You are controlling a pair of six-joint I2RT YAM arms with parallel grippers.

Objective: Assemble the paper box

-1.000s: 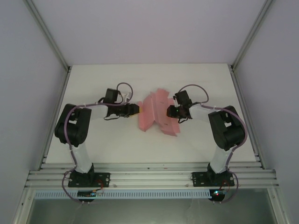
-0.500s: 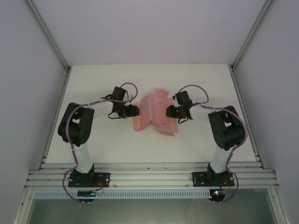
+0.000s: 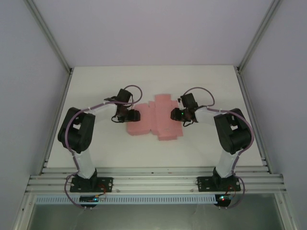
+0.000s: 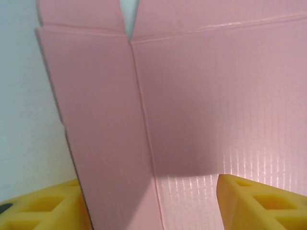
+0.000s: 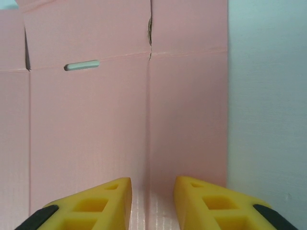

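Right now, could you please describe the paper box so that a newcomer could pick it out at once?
Start at the white table, then look between the left arm and the right arm. The paper box lies there as a spread-out card sheet with flaps; unlike the black arms beside it, it is pink.

The box [image 3: 156,120] is thin pink card, matt and finely ribbed, with pressed creases. The fingers [image 5: 96,203] are dull yellow plastic, moulded with hollow cells. The desk [image 3: 201,81] is white, smooth and matt. The rails [image 3: 158,182] are grooved pale metal.
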